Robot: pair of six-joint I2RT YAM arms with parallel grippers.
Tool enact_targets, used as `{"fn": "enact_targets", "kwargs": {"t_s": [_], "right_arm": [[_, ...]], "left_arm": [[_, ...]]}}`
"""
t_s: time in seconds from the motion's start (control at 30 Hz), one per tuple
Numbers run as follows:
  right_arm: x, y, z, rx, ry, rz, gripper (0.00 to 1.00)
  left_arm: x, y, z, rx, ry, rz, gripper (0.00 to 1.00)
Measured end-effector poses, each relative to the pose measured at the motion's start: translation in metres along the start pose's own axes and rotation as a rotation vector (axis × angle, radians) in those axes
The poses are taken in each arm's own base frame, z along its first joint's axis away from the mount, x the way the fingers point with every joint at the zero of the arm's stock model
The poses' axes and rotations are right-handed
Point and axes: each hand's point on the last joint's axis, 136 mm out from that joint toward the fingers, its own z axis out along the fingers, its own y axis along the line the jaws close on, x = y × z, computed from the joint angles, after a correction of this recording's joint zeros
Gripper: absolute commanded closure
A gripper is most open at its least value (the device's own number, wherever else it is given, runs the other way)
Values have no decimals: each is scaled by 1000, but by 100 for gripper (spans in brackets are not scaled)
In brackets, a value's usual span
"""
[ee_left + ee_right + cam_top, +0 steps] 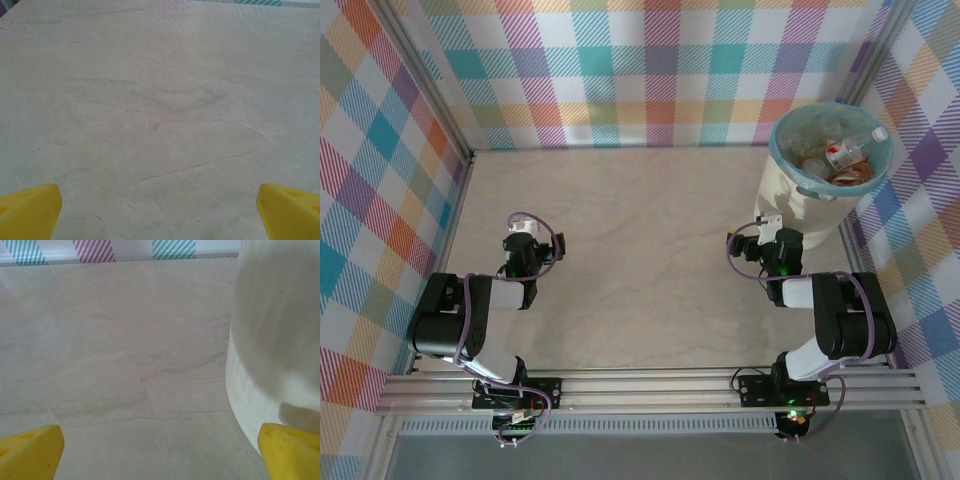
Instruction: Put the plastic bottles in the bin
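You're wrapping up: plastic bottles (845,152) sitting inside bin (810,205) (every one I can spot). Your left gripper (160,212) hanging well left of bin, jaws apart, empty; right gripper (160,452) just beside bin, same. Next move is probably just parking arms.

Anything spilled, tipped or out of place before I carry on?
Nothing stands out. The bin stands upright at the table's far right, its liner folded over the rim, with the plastic bottles inside. The left hand and right hand are open and hold nothing.
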Motion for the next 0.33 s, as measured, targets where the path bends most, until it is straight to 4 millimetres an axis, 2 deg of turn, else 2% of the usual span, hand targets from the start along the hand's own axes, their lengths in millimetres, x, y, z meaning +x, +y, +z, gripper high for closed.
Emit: {"fn": "enact_targets", "kwargs": {"t_s": [0.33], "right_arm": [[0, 0, 0, 0, 0, 0, 0]], "left_arm": [[2, 0, 0, 0, 7, 1, 0]]}}
